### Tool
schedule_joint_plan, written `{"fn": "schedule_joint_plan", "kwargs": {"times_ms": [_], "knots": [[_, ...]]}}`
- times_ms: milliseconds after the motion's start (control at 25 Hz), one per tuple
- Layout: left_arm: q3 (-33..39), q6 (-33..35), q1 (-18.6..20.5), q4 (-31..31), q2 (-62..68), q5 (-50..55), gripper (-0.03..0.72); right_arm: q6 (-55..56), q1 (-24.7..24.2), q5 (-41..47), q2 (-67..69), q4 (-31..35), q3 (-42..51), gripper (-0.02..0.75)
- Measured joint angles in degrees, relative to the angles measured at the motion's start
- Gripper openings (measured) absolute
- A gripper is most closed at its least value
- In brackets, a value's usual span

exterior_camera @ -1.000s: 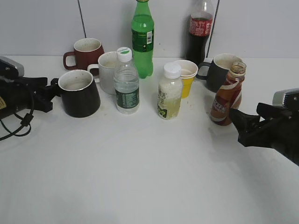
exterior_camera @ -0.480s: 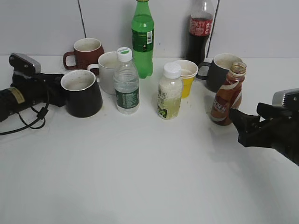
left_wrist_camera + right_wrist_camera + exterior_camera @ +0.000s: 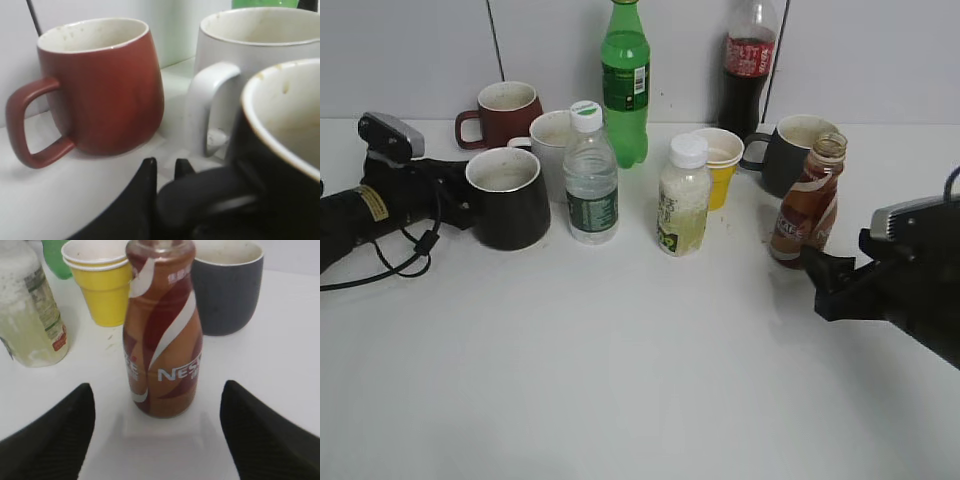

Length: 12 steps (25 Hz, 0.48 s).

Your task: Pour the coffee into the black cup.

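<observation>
The black cup [image 3: 510,210] stands at the left, its pale inside close up in the left wrist view [image 3: 280,150]. My left gripper [image 3: 458,195] is at its handle, and in the left wrist view the jaws [image 3: 166,167] are closed on that handle. The coffee bottle [image 3: 807,205], uncapped and upright, stands at the right. In the right wrist view it [image 3: 162,355] stands just ahead of my right gripper [image 3: 157,387], centred between the wide-open jaws and touching neither. My right gripper [image 3: 820,270] sits low by the bottle's base.
A dark-red mug [image 3: 505,110] and a white mug [image 3: 552,150] stand behind the black cup. A water bottle [image 3: 590,180], green bottle [image 3: 625,80], milky bottle [image 3: 683,200], yellow cup [image 3: 720,165], dark-grey mug [image 3: 790,150] and cola bottle [image 3: 748,60] crowd the back.
My left gripper moved right onto the black cup's handle, and the cup shifted a little to the right. My right gripper moved slightly closer to the coffee bottle.
</observation>
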Motion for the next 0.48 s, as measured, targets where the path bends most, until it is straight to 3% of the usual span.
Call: {"fn": "schedule_joint_plan", "kwargs": {"times_ms": [160, 480], "knots": [[3.9, 0.8, 0.0, -0.9, -3.7, 0.9, 0.064, -0.3, 0.0, 0.0, 6.0, -2.5, -4.0, 0.588], [14.5, 1.3, 0.0, -9.0, -12.5, -3.4, 0.059, -0.4, 0.0, 0.0, 14.3, -2.8, -13.7, 0.588]]}}
